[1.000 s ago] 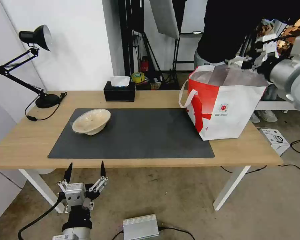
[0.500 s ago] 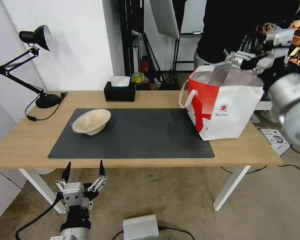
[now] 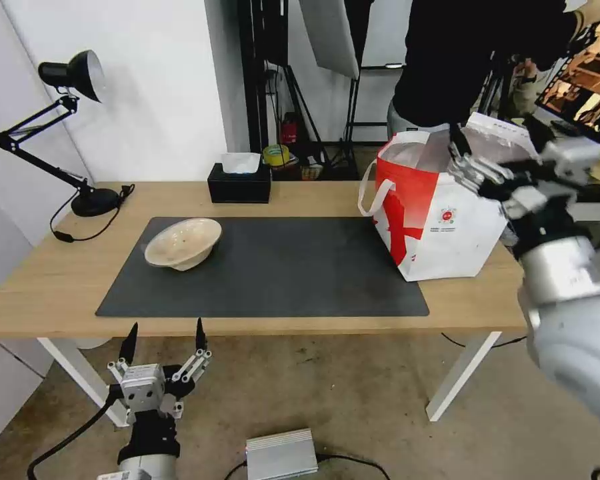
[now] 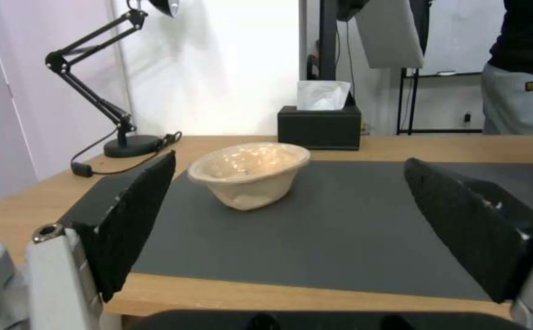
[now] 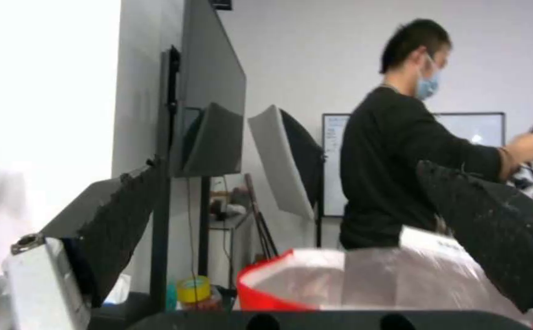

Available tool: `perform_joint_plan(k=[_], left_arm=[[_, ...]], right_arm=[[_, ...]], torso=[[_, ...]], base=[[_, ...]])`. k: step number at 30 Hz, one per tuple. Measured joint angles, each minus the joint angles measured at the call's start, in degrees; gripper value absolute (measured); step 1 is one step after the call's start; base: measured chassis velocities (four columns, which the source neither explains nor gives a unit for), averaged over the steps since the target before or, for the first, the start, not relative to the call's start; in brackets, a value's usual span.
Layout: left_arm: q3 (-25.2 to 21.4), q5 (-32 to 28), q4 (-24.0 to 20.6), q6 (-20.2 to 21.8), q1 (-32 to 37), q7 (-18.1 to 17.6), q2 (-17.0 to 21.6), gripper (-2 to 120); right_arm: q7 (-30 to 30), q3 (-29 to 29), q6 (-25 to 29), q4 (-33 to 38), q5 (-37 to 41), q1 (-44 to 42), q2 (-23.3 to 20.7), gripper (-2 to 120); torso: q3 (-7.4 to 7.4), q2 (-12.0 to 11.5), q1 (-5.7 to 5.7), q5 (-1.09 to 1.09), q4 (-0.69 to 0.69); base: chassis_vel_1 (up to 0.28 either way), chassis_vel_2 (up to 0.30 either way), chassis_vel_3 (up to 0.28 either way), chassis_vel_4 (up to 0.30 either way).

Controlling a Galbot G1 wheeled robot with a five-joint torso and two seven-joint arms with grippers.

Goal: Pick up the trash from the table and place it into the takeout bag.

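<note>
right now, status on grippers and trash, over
Left gripper open, low before the table edge. Right gripper open, empty, by the red-and-white takeout bag. Shallow beige pulp bowl on mat, unobstructed.

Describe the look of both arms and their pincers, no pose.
Both arms are silver-grey metal tubes with rounded joints. The left pincer has a boxy silver body on a black wrist, two tapered black fingers on silver linkages, and a black cable trailing from it. The right pincer has the same silver links and black fingers, with textured inner pads.
</note>
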Motion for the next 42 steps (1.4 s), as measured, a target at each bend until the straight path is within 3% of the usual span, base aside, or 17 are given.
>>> perform_joint_plan(k=[6,13,27,42], left_arm=[[0.2,0.0,0.0,-0.1,-0.1,0.0,0.2,100],[0.7,-0.3,0.5,-0.1,-0.8,0.0,0.8,100],[0.5,-2.5,1.0,-0.1,-2.0,-0.1,2.5,100],[0.2,-3.4,1.1,0.1,-2.4,-0.2,3.0,100]], right_arm=[[0.7,1.5,0.8,1.5,-9.4,-13.7,8.2,100],[0.7,-2.3,1.9,1.4,-21.9,-24.2,16.0,100],[4.2,-8.0,-2.3,1.2,-27.1,-30.4,19.0,100],[5.3,-13.4,-2.8,1.1,-31.0,-33.0,19.8,100]], torso=[[0.00,0.0,0.00,0.00,-0.01],[0.00,0.0,0.00,-0.01,0.00],[0.00,0.0,0.00,0.00,0.00],[0.00,0.0,0.00,0.00,0.00]], base=[[0.000,0.000,0.000,0.000],[0.000,0.000,0.000,0.000],[0.000,0.000,0.000,0.000],[0.000,0.000,0.000,0.000]])
